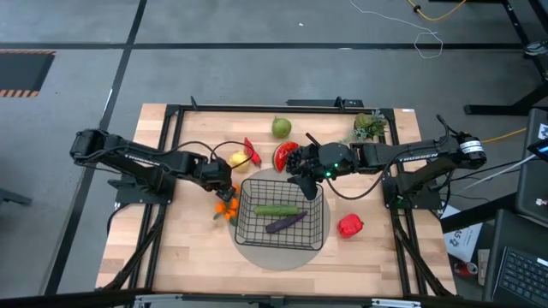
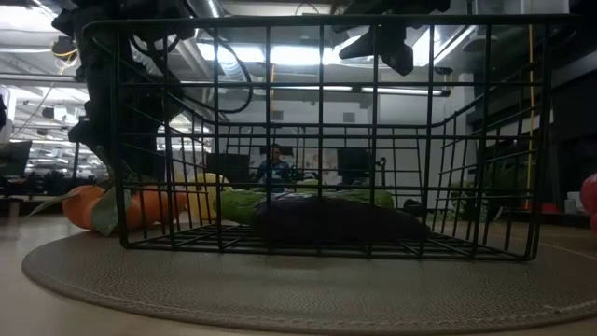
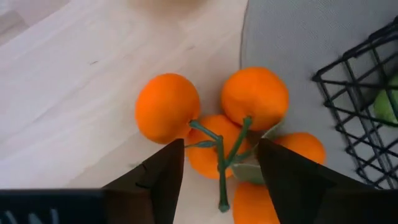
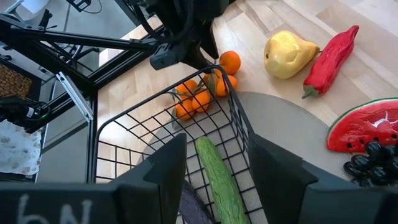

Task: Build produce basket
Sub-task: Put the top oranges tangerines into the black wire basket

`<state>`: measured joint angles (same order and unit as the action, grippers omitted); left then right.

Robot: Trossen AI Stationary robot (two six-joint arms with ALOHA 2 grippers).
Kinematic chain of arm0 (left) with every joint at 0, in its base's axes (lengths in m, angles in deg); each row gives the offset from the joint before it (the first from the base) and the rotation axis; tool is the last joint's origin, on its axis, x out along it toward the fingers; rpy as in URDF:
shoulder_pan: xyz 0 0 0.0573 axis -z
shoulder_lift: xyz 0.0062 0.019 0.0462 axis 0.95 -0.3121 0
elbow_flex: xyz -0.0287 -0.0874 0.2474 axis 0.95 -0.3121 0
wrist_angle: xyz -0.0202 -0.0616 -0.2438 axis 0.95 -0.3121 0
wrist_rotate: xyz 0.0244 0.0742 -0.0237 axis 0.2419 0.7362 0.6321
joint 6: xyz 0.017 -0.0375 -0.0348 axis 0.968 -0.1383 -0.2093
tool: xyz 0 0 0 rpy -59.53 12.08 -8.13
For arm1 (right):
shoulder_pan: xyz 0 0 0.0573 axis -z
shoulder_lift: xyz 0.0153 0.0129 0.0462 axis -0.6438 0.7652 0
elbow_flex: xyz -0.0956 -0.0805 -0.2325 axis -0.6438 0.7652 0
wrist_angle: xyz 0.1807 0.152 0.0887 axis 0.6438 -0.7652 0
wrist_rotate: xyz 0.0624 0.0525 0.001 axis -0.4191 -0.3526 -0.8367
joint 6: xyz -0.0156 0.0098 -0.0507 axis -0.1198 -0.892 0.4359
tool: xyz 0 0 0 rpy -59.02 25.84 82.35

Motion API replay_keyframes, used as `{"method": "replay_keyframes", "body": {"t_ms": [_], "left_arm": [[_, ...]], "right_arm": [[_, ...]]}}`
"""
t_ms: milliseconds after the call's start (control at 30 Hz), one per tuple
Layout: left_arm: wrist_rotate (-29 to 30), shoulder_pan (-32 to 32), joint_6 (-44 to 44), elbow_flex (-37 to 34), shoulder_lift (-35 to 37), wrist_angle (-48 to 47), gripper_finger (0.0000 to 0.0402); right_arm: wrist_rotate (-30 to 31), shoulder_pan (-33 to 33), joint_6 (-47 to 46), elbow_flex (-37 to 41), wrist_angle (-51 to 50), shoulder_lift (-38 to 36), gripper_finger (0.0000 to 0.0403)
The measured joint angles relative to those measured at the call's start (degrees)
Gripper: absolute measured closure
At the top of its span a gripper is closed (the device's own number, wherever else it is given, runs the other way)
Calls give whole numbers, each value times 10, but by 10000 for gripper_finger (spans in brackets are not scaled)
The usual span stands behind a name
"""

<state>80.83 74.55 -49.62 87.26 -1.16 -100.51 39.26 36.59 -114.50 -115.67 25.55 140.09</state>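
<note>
Two items lie inside the wire-mesh basket (image 1: pixel 281 216) at lower centre of the high view: a ribbed green cucumber (image 1: pixel 277 210) and a smooth purple eggplant (image 1: pixel 286 222). In the low view only the eggplant blurs into a dark shape behind the bars. The basket sits on a flat grey woven disc (image 1: pixel 248 248) on the wooden tabletop (image 1: pixel 171 248). The left gripper (image 3: pixel 219 167), fingers spread, hovers over a cluster of glossy oranges (image 3: pixel 214 140) joined by a green stem, at the basket's left edge; the high view mostly shows them beside the gripper. The right gripper (image 4: pixel 217 163), fingers apart and holding nothing, hangs above the basket's upper rim. The watermelon slice (image 4: pixel 365 127) is cut off.
</note>
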Motion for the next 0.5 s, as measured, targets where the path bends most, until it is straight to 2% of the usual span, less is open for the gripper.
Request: {"method": "replay_keyframes", "body": {"t_ms": [300,500], "left_arm": [[-2,17,-7,0,-43,21,245],[1,20,-40,0,-47,35,294]], "right_arm": [[0,0,0,0,-1,0,231],[0,0,0,0,-2,0,231]]}}
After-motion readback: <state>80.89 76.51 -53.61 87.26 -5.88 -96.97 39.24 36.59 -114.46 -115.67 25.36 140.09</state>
